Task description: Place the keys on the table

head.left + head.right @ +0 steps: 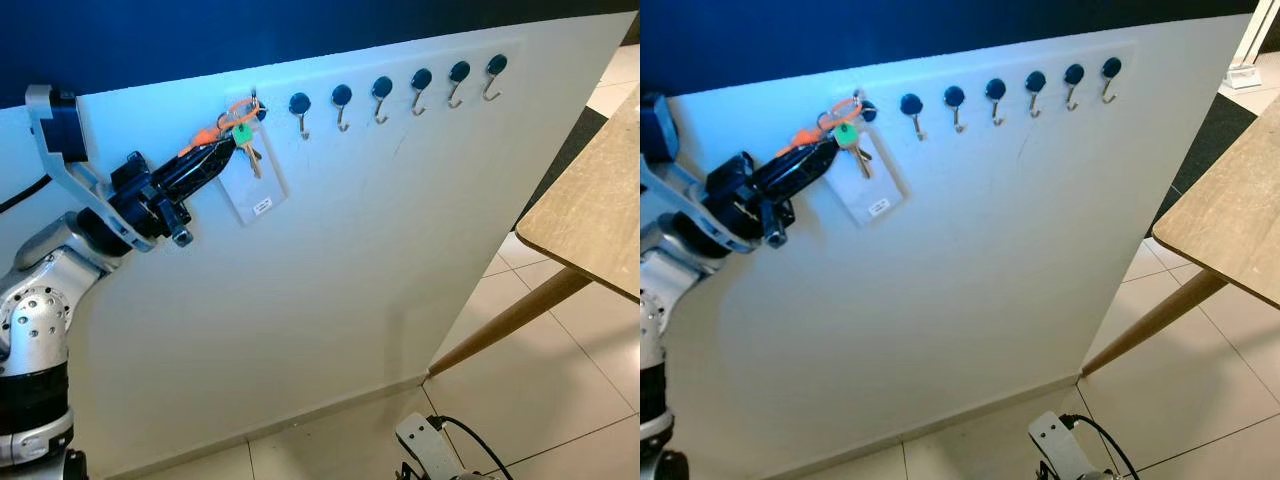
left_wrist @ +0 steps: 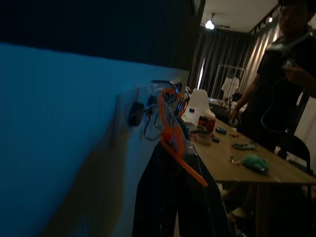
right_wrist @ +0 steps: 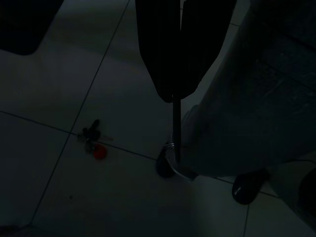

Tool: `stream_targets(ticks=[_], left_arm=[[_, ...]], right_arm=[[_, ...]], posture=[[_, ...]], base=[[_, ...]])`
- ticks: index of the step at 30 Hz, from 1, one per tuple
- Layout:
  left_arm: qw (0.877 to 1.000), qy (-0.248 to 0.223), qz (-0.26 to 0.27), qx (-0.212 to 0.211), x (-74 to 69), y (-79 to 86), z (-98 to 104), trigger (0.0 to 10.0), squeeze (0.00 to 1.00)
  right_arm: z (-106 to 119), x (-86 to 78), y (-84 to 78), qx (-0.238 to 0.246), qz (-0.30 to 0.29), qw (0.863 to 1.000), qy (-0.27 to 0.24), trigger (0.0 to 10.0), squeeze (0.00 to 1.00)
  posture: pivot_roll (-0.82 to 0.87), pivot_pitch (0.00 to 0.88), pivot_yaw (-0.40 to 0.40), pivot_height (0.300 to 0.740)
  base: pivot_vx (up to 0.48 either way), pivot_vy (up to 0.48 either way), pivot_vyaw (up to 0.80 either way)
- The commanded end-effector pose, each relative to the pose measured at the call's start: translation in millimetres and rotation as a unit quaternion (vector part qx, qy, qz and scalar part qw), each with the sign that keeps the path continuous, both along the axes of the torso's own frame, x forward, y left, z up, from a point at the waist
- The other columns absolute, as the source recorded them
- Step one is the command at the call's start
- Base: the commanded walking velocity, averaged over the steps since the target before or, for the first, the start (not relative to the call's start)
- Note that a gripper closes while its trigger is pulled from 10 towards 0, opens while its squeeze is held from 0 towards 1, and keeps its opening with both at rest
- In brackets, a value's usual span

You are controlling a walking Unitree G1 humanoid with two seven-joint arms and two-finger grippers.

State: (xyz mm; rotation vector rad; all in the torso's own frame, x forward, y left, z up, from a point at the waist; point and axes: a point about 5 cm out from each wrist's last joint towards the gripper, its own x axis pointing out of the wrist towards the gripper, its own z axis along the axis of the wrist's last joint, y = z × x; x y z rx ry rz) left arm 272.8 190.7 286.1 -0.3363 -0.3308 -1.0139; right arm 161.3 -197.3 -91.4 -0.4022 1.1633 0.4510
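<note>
The left gripper (image 1: 222,150) pinches the orange strap (image 1: 205,135) of the keys (image 1: 245,140), which hang on the board's (image 1: 350,250) leftmost hook. The table's (image 1: 600,215) edge lies at three o'clock, open floor (image 1: 560,390) beneath. The right gripper (image 3: 180,94) hangs pressed together.

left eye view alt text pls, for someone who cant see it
The robot's left gripper reaches up to a bunch of keys with a green tag and orange strap, hanging on the leftmost blue hook of a white wall panel. A wooden table stands to the right.
</note>
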Motion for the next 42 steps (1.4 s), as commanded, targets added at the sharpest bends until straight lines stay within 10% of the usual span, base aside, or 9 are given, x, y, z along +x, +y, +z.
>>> stream_targets(ticks=[1, 15, 28, 42], left_arm=[[1.000, -0.015, 0.012, -0.023, -0.2, 7.9, 10.0, 10.0, 0.00], [1.000, 0.007, 0.004, 0.005, -4.0, 9.5, 2.0, 10.0, 0.00], [0.987, 0.105, -0.023, 0.116, -17.5, 1.1, -63.7, 10.0, 0.00], [0.985, 0.118, 0.042, 0.117, 9.4, -23.8, -88.1, 10.0, 0.00]], right_arm=[[-10.3, -25.9, 1.8, -0.004, 0.006, 0.999, 0.048, 10.0, 0.00], [-9.6, -24.7, -0.1, -0.008, 0.010, 0.999, 0.047, 10.0, 0.00], [-8.8, -23.6, -2.3, -0.011, 0.012, 0.999, 0.046, 10.0, 0.00], [-8.6, -22.3, -0.9, -0.008, 0.009, 0.999, 0.044, 10.0, 0.00]], posture=[[-0.06, 0.074, 0.058, 0.740], [-0.05, 0.067, 0.050, 0.740], [-0.05, 0.068, 0.044, 0.740], [-0.06, 0.073, 0.047, 0.740]], base=[[0.000, 0.000, 0.00], [0.000, 0.000, 0.00], [0.000, 0.000, 0.00], [0.000, 0.000, 0.00]])
